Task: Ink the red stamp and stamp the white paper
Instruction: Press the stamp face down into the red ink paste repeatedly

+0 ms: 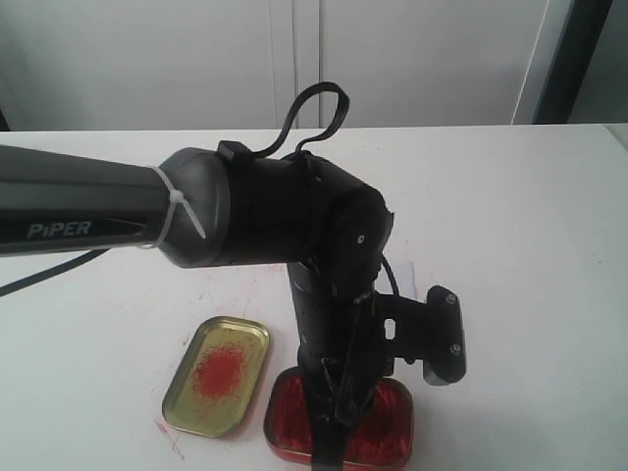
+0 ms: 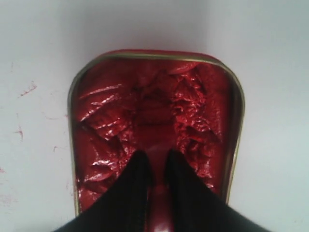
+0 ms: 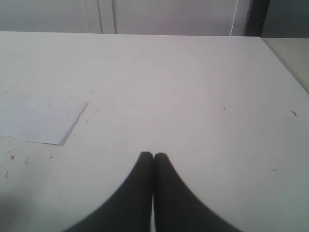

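The small red stamp [image 2: 158,218] is clamped in the narrowly parted left gripper [image 2: 155,155] above the rounded tin of red paste [image 2: 145,111]. The right gripper [image 3: 153,155] is pressed together, empty, near the thin white paper sheet [image 3: 41,118].

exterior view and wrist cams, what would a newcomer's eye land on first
The big black left arm fills the exterior view, reaching down into the glossy red-paste tin, with a red-smeared gold tin beside it. In the left wrist view the left gripper pinches what looks like the red stamp over that paste. The right gripper is shut above the table, the white paper lying apart.
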Tool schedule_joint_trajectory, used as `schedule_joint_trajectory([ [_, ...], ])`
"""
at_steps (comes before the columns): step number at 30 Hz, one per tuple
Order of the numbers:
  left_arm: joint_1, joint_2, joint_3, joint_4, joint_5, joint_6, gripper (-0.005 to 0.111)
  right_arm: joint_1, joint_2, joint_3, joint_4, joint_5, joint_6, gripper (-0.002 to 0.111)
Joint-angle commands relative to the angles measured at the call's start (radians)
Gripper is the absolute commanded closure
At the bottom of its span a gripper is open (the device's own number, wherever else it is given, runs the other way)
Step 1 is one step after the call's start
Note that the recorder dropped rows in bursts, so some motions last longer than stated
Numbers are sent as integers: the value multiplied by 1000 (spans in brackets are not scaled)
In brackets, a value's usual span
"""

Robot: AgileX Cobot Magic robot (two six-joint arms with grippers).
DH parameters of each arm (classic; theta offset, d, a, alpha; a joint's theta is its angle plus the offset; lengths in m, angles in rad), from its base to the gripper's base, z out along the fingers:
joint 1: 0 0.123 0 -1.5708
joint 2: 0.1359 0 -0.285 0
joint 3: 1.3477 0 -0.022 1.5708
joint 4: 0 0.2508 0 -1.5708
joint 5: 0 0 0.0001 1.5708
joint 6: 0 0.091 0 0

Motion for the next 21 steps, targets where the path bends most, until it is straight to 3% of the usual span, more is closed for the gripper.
schedule_joint_trajectory([
  [1, -31, -20, 4, 24, 8, -24, 107, -7, -5, 6, 0, -15, 0, 108],
  [8, -58, -18, 4, 112, 2, -95, 107, -7, -5, 6, 0, -15, 0, 108],
  [21, -82, -18, 4, 138, -21, -115, 107, -7, -5, 6, 0, -15, 0, 108],
])
